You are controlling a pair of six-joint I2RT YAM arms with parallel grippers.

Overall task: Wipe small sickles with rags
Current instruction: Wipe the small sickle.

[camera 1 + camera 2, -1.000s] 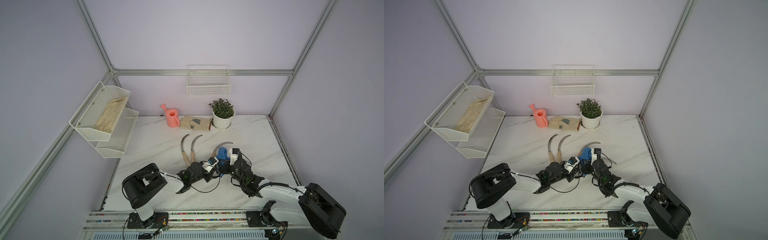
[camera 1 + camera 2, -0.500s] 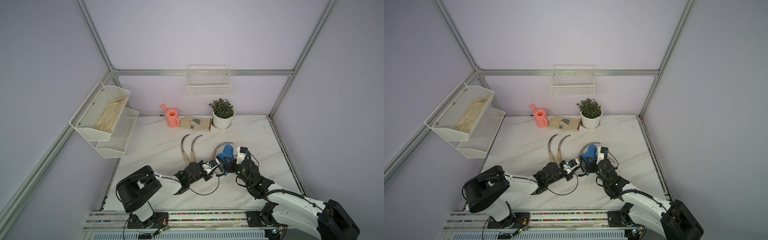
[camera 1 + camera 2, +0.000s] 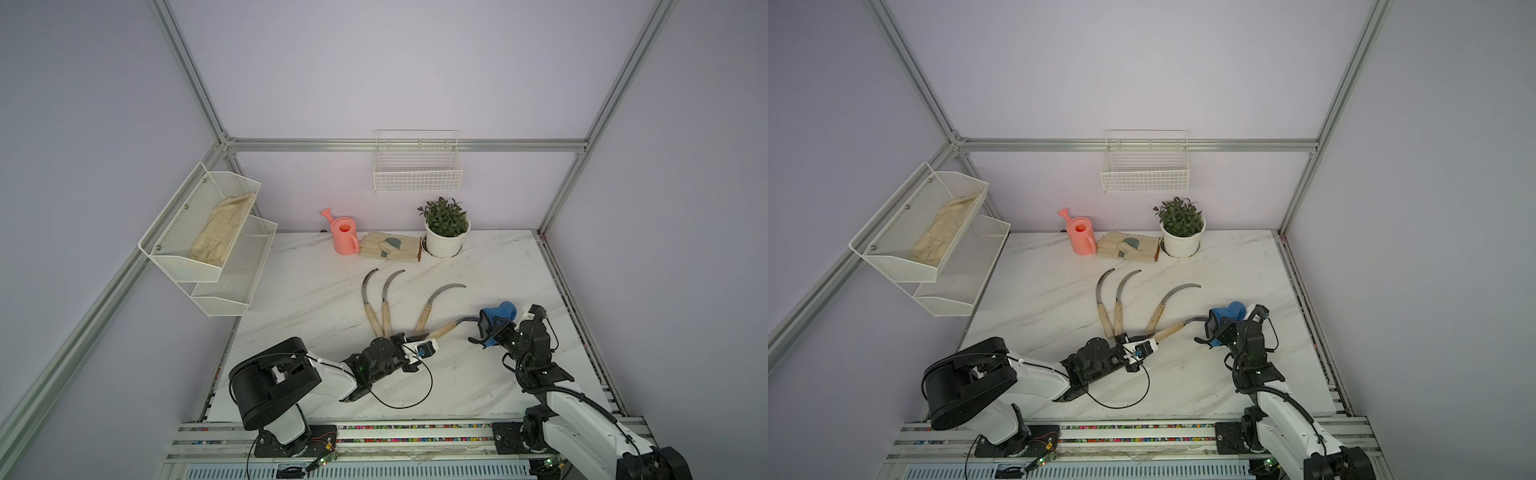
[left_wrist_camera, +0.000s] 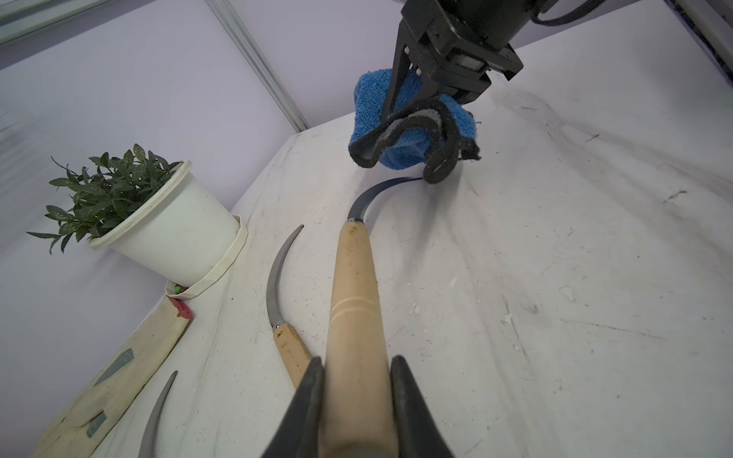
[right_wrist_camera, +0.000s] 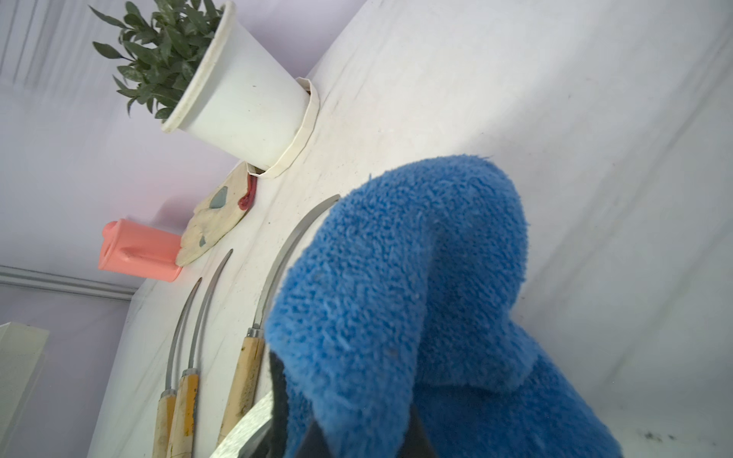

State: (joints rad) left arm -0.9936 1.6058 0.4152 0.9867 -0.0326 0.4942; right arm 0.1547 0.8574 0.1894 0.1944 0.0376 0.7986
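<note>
**One sickle mid-wipe, three lying on the desk**

Worked on the white marble-patterned desk (image 3: 316,299), with all four small sickles near its middle, each a thin curved grey metal blade on a short pale wooden handle. Found three of them flat on the surface: the leftmost sickle (image 3: 372,319) and the middle sickle (image 3: 387,320) close side by side, the third sickle (image 3: 423,319) just beside them. Could not tell from the blades whether any of these had been wiped.

Held the fourth sickle (image 4: 357,301) by the butt of its handle, low and roughly level, blade aimed at the right claw. Kept its blade clear of the desk.

Draped the blue plush microfibre rag (image 4: 373,99) with dark trim over the outer part of that blade, apparently touching it, with only the stretch nearest the handle bare.

Clamped the left claw (image 4: 357,368) shut around the wooden handle. Pinched the right claw (image 4: 416,107) shut on a bunched fold of the rag.

Judged the wipe of the fourth sickle as under way, not finished: rag still on the blade, sickle not yet set down. Counted up to three more sickles as possibly left.
</note>
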